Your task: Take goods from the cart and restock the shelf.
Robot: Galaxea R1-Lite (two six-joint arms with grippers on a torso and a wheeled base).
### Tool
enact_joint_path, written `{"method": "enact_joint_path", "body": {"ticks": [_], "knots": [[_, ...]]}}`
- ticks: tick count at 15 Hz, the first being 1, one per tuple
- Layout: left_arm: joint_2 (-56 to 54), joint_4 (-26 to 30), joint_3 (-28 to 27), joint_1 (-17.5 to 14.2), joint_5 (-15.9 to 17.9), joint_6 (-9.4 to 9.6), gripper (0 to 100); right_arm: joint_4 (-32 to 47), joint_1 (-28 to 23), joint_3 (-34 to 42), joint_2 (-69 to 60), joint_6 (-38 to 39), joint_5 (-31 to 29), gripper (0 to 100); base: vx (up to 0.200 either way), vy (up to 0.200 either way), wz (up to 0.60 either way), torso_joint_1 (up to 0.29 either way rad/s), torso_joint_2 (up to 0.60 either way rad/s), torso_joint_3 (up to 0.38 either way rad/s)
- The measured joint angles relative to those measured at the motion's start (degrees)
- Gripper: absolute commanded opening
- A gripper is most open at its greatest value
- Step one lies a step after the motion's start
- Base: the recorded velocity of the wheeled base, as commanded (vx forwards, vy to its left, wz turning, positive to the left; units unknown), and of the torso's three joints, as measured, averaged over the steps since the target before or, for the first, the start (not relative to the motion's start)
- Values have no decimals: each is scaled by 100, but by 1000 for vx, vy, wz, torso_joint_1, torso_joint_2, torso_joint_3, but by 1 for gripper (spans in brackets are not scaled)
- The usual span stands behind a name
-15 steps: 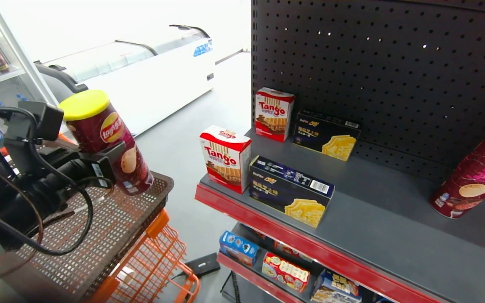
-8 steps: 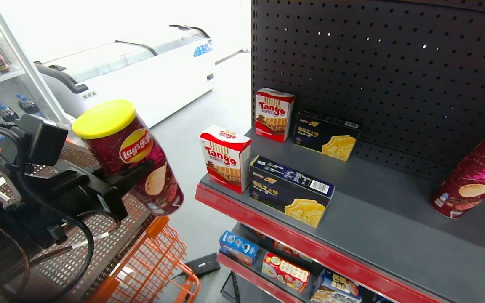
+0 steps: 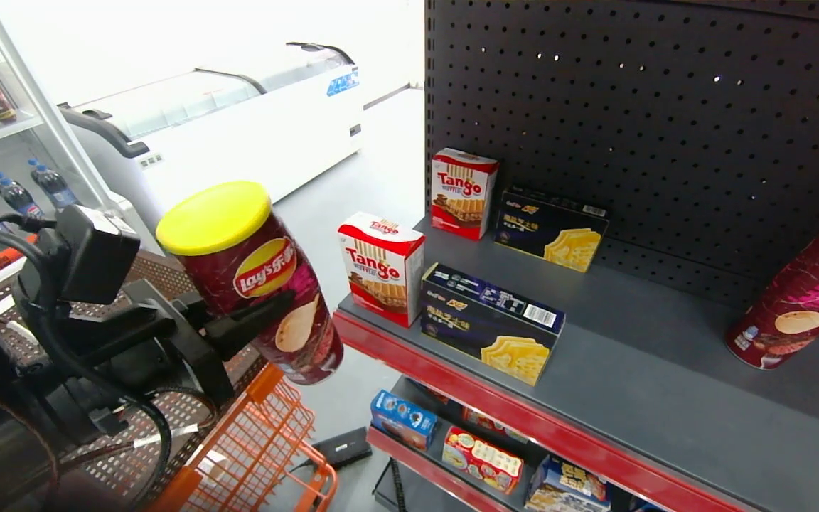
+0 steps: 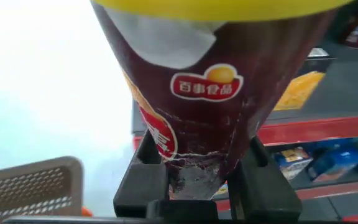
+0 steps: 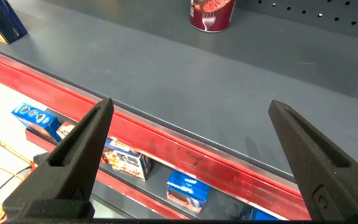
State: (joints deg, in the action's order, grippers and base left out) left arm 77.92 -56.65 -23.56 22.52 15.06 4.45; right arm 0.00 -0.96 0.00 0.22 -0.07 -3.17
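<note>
My left gripper (image 3: 242,320) is shut on a dark red chips can (image 3: 253,277) with a yellow lid. It holds the can tilted in the air just past the cart's edge, left of the grey shelf (image 3: 665,377). The left wrist view looks up the can (image 4: 210,93), clamped between the black fingers (image 4: 143,180). A second, matching can (image 3: 800,291) stands at the shelf's far right and also appears as the can (image 5: 211,12) in the right wrist view. My right gripper (image 5: 194,162) hangs open over the shelf's red front edge (image 5: 185,149), holding nothing.
Two red-and-white wafer boxes (image 3: 379,267) (image 3: 462,192) and two dark blue boxes (image 3: 491,323) (image 3: 550,229) stand at the shelf's left end. The shelf's middle is bare. The cart has a brown mesh tray (image 3: 189,405) over an orange basket (image 3: 267,434). Lower shelves hold small boxes (image 3: 480,459).
My left arm has carried the can to the right and nearer, off the cart's tray and toward the shelf's left end. The things on the shelf have not moved.
</note>
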Motion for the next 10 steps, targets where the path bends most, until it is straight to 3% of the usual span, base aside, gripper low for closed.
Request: {"method": "enact_joint_path", "body": {"ticks": [5, 10], "knots": [[18, 10, 77, 1009, -50, 4, 0, 0, 0, 0, 0, 0, 0, 100, 0, 0, 0, 0, 0, 0], [5, 11, 146, 1576, 2, -43, 0, 7, 0, 0, 0, -13, 9, 100, 0, 0, 0, 0, 0, 0]]}}
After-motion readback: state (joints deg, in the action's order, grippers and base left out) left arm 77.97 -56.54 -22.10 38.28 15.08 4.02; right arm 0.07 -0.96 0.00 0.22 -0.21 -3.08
